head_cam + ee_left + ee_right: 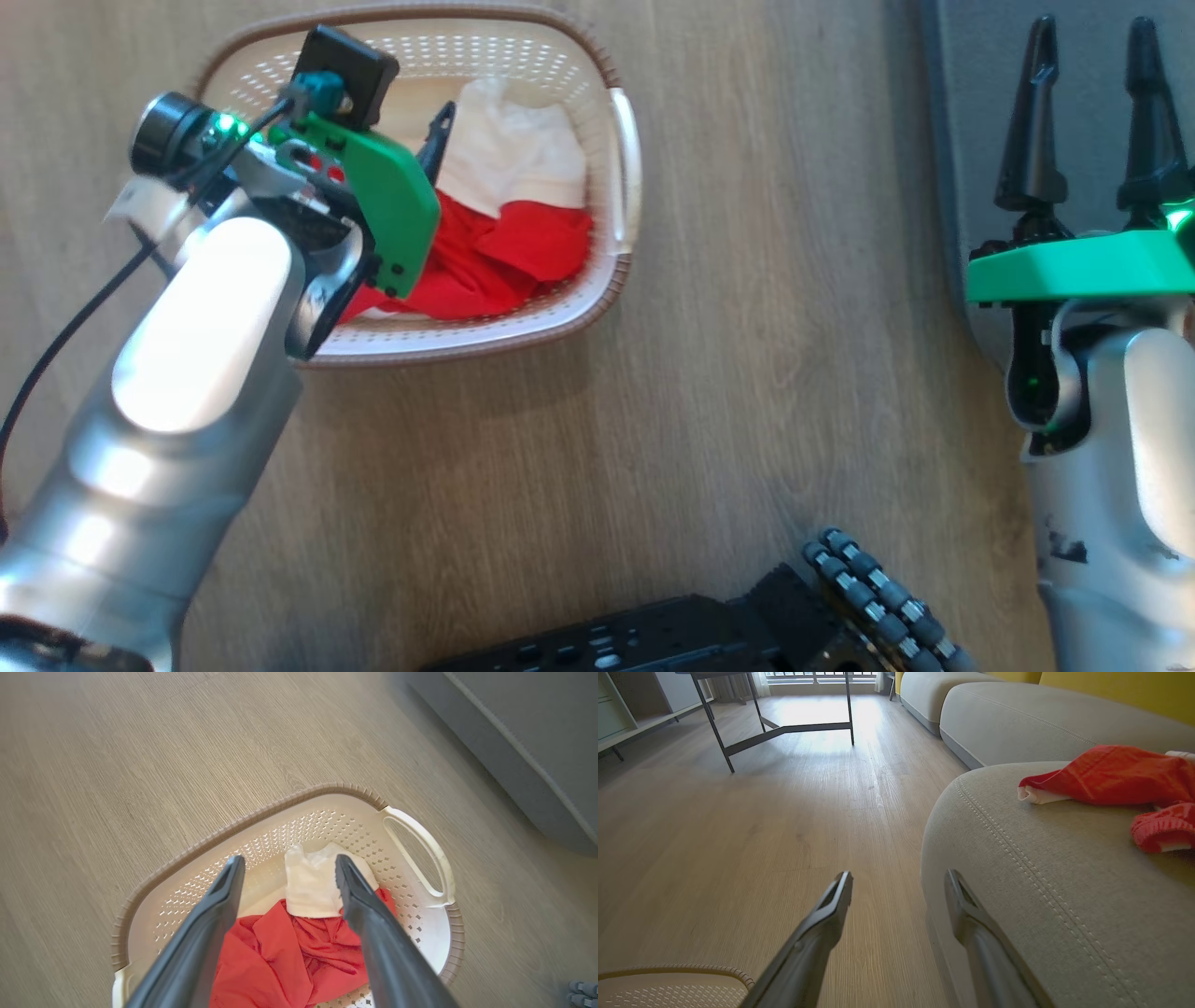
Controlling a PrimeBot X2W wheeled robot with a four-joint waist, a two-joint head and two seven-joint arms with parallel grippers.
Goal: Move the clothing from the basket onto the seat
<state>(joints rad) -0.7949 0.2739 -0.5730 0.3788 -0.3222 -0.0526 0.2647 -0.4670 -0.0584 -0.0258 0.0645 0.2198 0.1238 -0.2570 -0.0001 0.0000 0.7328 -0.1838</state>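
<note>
Upper left, the left pincer hangs wide open, empty, above red-and-white clothing in the basket; next it likely must drop and close on fabric. Far right, the open, empty right pincer is beside the grey seat.

One basket, two end effectors

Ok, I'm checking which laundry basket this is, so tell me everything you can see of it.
The basket is a rounded-rectangle tub of cream-white plastic, walls pierced with small holes, with a brown woven-look rim and a white loop handle at one end. It stands upright on the wooden floor, apart from the grey seat. Red and white clothing lies crumpled inside. The open left claw hangs over it.
</note>
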